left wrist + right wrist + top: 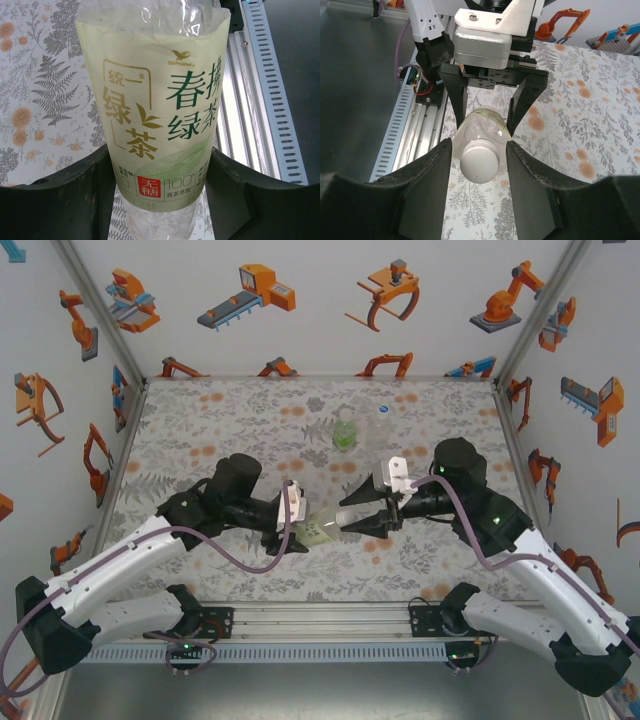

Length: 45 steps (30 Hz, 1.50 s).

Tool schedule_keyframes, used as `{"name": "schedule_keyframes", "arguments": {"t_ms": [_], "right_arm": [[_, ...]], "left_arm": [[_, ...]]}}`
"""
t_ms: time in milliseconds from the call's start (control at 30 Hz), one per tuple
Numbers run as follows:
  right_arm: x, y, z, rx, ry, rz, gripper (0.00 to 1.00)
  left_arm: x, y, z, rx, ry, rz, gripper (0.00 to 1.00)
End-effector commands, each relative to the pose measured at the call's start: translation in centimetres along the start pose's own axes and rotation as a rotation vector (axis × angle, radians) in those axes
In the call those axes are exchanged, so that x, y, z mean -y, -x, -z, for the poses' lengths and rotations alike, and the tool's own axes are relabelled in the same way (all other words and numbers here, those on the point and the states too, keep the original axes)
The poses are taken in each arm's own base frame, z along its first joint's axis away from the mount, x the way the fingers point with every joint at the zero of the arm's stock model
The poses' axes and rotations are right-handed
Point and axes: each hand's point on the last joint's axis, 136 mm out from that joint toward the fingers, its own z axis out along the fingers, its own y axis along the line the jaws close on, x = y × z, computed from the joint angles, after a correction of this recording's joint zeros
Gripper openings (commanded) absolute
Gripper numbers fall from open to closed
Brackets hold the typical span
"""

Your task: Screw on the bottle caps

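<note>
My left gripper is shut on the body of a clear bottle with a pale yellow label, holding it tilted above the table with its neck pointing up and to the right. A white cap sits on that neck. In the right wrist view my right gripper has a finger on each side of the cap, and a narrow gap shows on both sides. Behind the cap, the left gripper's black fingers clasp the bottle.
A green-labelled bottle and a clear unlabelled one stand upright at the back middle of the flowered table. The metal rail runs along the near edge. Walls enclose the left, right and back.
</note>
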Motion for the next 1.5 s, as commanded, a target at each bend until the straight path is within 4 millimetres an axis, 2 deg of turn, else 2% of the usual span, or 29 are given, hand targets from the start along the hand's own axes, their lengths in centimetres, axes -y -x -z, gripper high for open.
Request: {"name": "schedule_keyframes", "arguments": {"t_ms": [0,367,567,633,700,733,800,933,1033,1167,1267,1467], "right_arm": [[-1.0,0.2,0.2,0.016,0.034,0.043,0.46],[-0.9,-0.4,0.2,-0.012,0.024,0.049,0.44],[-0.6,-0.5,0.3,-0.021,0.007,0.057,0.31],[-0.4,-0.5,0.3,-0.024,-0.003,0.049,0.23],[0.5,-0.6,0.3,-0.036,-0.051,-0.003,0.08],[1.2,-0.7,0.3,-0.041,-0.092,-0.042,0.01],[3.1,-1.3,0.4,-0.043,-0.196,-0.173,0.00],[6.8,-3.1,1.0,0.020,-0.423,-0.550,0.00],[9.6,-6.3,2.9,0.067,-0.678,-0.919,0.00],[10.3,-8.5,4.3,0.081,-0.836,-1.268,0.00],[10.6,-7.9,3.8,0.115,-0.825,-1.389,0.00],[10.3,-9.3,4.1,0.065,-0.892,-1.524,0.00]], "left_arm": [[0.6,1.2,0.4,0.042,-0.027,-0.038,0.00],[0.7,1.5,0.4,0.050,-0.034,-0.041,0.00],[0.9,1.5,0.5,0.054,-0.037,-0.036,0.00],[0.9,1.6,0.5,0.055,-0.038,-0.037,0.00],[0.8,1.6,0.5,0.056,-0.036,-0.037,0.00],[0.7,1.6,0.5,0.055,-0.031,-0.037,0.00],[0.3,1.6,0.4,0.053,-0.007,-0.035,0.00],[-1.7,1.1,0.0,0.042,0.088,-0.021,0.00],[-3.7,0.6,-0.3,0.011,0.186,0.003,0.00],[-5.8,0.2,-0.3,-0.039,0.289,0.022,0.00],[-6.2,-0.1,-0.5,-0.056,0.301,0.016,0.00],[-6.6,-0.2,-0.3,-0.071,0.326,0.025,0.01]]}}
